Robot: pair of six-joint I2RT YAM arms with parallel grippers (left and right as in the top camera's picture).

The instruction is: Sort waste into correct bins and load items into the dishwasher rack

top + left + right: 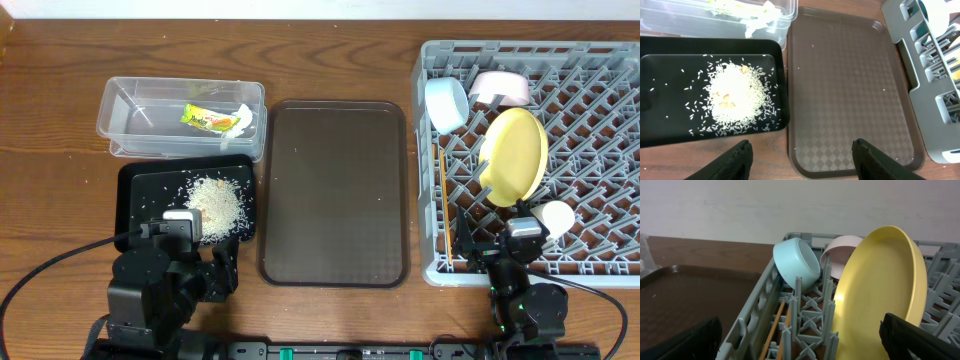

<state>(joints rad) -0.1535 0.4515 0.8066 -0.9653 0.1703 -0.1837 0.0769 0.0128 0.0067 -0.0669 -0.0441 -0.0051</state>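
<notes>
Wooden table (60, 60): glossy yellow plate (515, 152) leaning in rack (600, 48) (left claw (801, 146), right claw (801, 324) agape).

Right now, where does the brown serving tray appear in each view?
Overhead: the brown serving tray lies in the centre.
Left wrist: the tray fills the middle.
Right wrist: the tray is at lower left.
Shared landmark: the grey dishwasher rack borders its right side in every view.

**Brown tray on a wooden table**

We see a dark brown serving tray (335, 195) lying flat near the middle of the wooden table (60, 60). It has rounded corners, a raised rim and a fine diamond-patterned floor. Behind the table we make out a plain white wall (740, 205).
</notes>
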